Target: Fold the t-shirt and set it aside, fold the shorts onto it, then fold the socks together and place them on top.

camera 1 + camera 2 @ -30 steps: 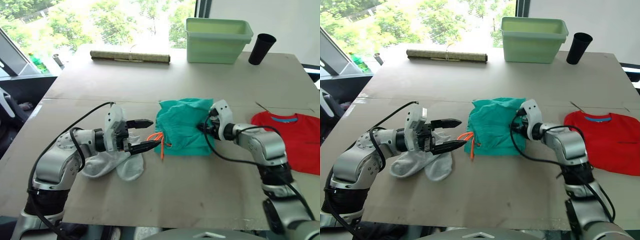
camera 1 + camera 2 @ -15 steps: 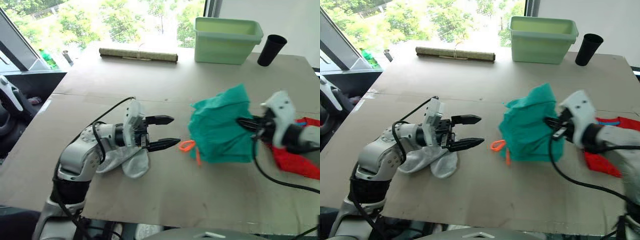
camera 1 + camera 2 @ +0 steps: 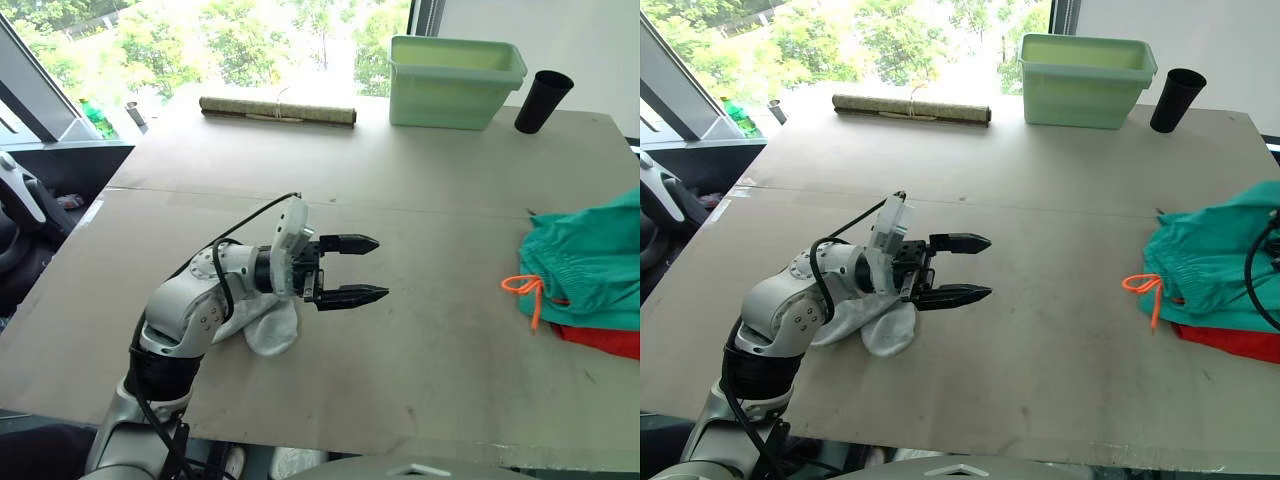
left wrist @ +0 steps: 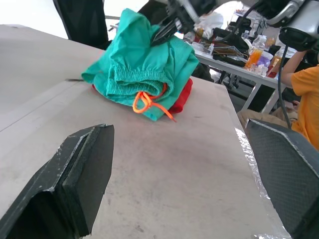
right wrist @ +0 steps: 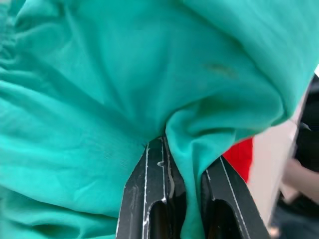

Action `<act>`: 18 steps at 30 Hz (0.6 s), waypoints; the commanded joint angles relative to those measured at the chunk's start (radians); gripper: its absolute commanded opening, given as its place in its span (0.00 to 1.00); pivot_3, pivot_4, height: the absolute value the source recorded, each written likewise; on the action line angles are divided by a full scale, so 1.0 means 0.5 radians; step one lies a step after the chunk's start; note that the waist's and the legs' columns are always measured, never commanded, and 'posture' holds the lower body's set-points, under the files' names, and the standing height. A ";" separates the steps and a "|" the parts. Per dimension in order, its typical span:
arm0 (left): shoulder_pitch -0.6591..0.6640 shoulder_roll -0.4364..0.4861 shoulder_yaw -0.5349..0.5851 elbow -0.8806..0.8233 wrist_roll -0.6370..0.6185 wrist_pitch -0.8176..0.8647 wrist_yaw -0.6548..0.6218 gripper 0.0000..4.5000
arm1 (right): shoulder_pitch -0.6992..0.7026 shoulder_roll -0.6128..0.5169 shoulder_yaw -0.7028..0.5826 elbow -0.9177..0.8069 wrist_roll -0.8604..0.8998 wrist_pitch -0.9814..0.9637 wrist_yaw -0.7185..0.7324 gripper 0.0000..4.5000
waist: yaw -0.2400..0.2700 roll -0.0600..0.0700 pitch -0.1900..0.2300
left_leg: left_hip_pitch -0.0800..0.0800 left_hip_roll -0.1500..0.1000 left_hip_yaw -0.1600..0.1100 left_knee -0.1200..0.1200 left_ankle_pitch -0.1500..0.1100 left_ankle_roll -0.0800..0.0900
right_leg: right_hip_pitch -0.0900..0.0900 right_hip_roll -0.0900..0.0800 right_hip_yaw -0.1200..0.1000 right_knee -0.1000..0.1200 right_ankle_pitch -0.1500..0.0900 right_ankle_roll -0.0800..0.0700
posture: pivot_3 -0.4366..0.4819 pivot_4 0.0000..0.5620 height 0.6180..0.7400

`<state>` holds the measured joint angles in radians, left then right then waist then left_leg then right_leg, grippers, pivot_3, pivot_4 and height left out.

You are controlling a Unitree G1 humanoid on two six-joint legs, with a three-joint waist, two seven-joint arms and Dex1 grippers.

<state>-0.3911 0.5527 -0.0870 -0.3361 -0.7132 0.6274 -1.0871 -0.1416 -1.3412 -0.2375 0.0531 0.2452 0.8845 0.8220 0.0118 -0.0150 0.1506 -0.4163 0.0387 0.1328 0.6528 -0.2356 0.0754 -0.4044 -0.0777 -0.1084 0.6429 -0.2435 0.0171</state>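
Now the shorts [image 3: 590, 268] lie bunched on the t-shirt [image 3: 600, 340] at the table's [image 3: 430, 350] three o'clock edge, a fold of teal cloth pinched between the right gripper [image 5: 172, 184] fingers, seemingly so the pile can be settled before release. Near the middle of the table, the left gripper [image 3: 352, 270] hangs spread wide and empty above the socks [image 3: 262, 325], likely readied for them.

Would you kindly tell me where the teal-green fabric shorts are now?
The teal-green fabric shorts lie at the table's right edge atop the red t-shirt, pinched by the right hand.
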 commanded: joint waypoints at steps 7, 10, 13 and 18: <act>0.024 0.013 0.043 -0.183 -0.097 0.032 0.077 1.00 | -0.244 0.045 0.568 0.633 -0.578 -0.588 -0.069 0.35 | 0.004 0.004 0.000 | 0.001 0.000 0.002 0.001 0.001 -0.001 | 0.000 0.002 0.002 0.000 -0.001 0.002 | 0.48 0.27 1.00; -0.005 0.052 0.045 -0.185 -0.132 0.063 0.035 1.00 | -0.028 -0.011 0.229 0.230 -0.510 -0.298 -0.077 0.58 | 0.005 0.010 0.000 | 0.002 0.001 0.003 0.001 0.001 -0.002 | 0.000 0.002 0.003 0.001 -0.001 0.003 | 0.48 0.27 1.00; -0.062 0.058 0.036 -0.153 -0.146 0.081 0.019 1.00 | 0.340 0.179 -0.443 -0.478 -0.559 0.152 -0.057 0.89 | 0.008 0.013 -0.001 | 0.002 0.003 0.001 0.001 0.002 -0.003 | 0.001 0.003 0.002 0.002 -0.001 0.003 | 0.48 0.27 1.00; -0.121 0.072 0.041 -0.054 -0.138 0.067 -0.045 1.00 | 0.466 0.825 -1.216 -1.360 -0.435 0.333 -0.104 1.00 | 0.011 0.004 -0.001 | 0.002 0.005 -0.007 0.001 0.001 -0.005 | 0.004 0.007 -0.001 0.001 -0.002 0.005 | 0.48 0.27 1.00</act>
<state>-0.4355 0.5836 -0.0844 -0.3649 -0.7685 0.6704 -1.0955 0.0961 -0.9493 -0.7425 -0.5509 0.0051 1.0449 0.7806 0.0172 -0.0128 0.1499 -0.4156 0.0410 0.1289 0.6533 -0.2349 0.0731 -0.4022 -0.0740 -0.1095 0.6427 -0.2447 0.0195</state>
